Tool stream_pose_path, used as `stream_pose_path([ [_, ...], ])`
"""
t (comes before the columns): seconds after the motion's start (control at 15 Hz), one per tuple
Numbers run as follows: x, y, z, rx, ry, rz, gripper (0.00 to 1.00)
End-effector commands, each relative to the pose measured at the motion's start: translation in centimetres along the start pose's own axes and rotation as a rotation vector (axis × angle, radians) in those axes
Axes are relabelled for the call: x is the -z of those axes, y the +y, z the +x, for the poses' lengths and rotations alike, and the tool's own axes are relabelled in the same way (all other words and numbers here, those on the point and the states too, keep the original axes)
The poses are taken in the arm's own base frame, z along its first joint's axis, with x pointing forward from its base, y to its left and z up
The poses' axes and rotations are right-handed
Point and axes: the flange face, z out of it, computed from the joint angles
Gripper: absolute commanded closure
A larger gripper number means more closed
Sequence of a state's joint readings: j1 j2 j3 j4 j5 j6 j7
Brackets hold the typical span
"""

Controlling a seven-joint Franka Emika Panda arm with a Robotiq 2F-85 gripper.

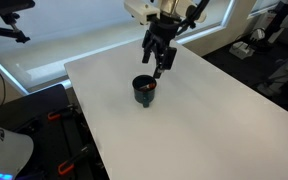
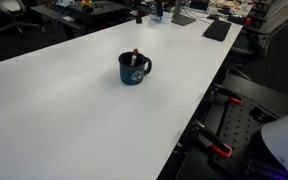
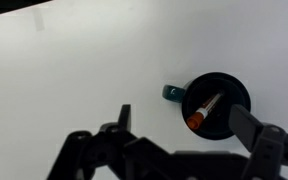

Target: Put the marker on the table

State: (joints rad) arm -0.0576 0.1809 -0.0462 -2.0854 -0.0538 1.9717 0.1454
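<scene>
- Exterior view: jaws spread wide, empty, hanging just above the cup (image 1: 144, 92) on the white bench (image 1: 184, 130).
- Exterior view: marker (image 2: 136, 55) stands tilted inside the cup (image 2: 133, 71), reddish tip poking above the rim.
- Wrist view: marker (image 3: 203, 111) leans across the dark interior of the cup (image 3: 234, 88), jaws low in frame. Judged light, stiff, smooth, apt to slip; pinch the exposed upper end across the barrel.

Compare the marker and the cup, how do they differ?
The marker is thin and reddish-orange; the cup is round, wide and dark. The marker leans tilted inside the cup; the cup stands upright on the table. Neither is held.
</scene>
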Motion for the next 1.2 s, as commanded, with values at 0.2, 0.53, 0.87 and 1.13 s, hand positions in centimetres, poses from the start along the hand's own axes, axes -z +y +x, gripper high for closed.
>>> stream_pose_path([
  [0.2, -1.2, -1.2, 1.4, 0.047, -0.023, 0.022, 0.00],
  [0.53, -1.7, -1.1, 1.7, 0.045, -0.033, 0.022, 0.00],
  [0.87, -2.3, -0.9, 2.9, 0.055, -0.047, 0.032, 0.00],
  [1.13, -2.6, -1.2, 4.4, 0.067, -0.049, 0.037, 0.00],
])
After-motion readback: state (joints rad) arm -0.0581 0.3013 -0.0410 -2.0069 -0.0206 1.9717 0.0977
